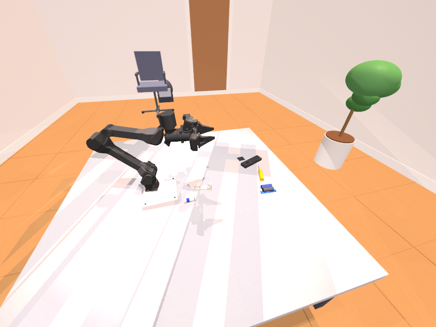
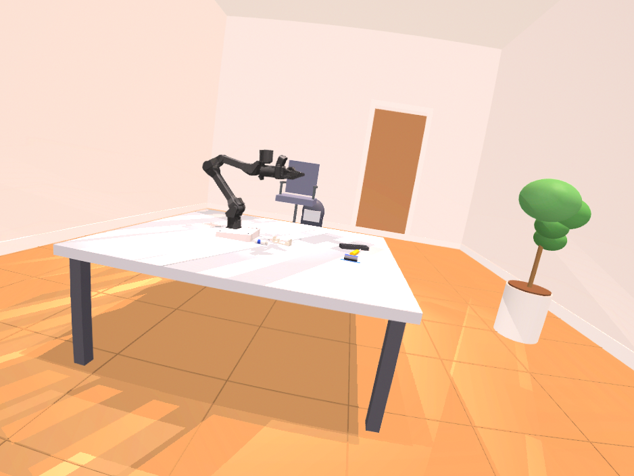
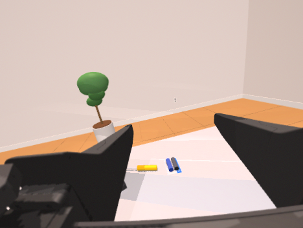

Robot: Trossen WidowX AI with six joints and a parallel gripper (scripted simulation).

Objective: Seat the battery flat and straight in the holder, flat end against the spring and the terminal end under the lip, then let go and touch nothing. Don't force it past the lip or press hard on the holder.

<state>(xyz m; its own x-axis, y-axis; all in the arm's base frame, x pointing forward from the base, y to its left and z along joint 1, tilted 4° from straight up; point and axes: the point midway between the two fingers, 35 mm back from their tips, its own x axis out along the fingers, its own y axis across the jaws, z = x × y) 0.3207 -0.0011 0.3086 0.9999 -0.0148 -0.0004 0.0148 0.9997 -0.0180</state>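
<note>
A small white battery with a blue band lies on its side on the table, beside the holder and apart from it. The cream holder stands on the table near the arm's base; no battery can be made out in it. Its spring and lip are too small to tell apart. My gripper is open and empty, high above the table and pointing outward, well clear of both. The wrist view shows neither the holder nor this battery.
A black remote lies farther out, with a small dark square beside it. Near it are a yellow screwdriver and a blue cylinder beside a dark grey one on a blue card.
</note>
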